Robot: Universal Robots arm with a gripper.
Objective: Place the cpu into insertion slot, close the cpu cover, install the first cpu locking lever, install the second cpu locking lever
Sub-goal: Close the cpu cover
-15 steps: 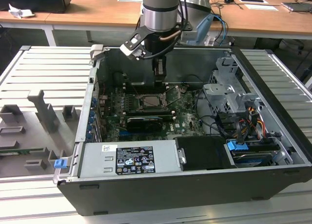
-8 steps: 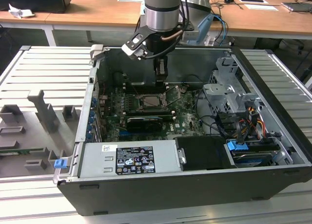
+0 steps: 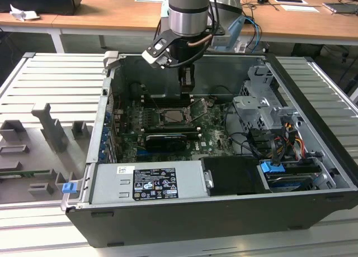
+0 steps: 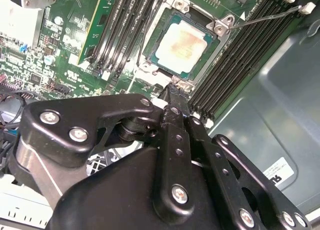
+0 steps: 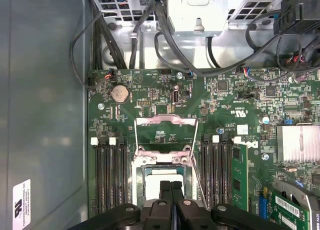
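The cpu, a pale square chip, lies flat in the insertion slot, whose silver rim surrounds it on the green board. In the first wrist view the cpu shows partly under my fingers. The cpu cover, a silver frame, is swung open and lies back beyond the socket. A thin wire locking lever stands free of its catch. My gripper is shut with nothing between its fingers. Its tips hover just above the socket's hinge edge. In the exterior view my gripper hangs over the socket.
Long black memory slots flank the socket on both sides. A grey drive cage with cables stands at the exterior view's right and a power supply box at the front. The case walls close in around the board.
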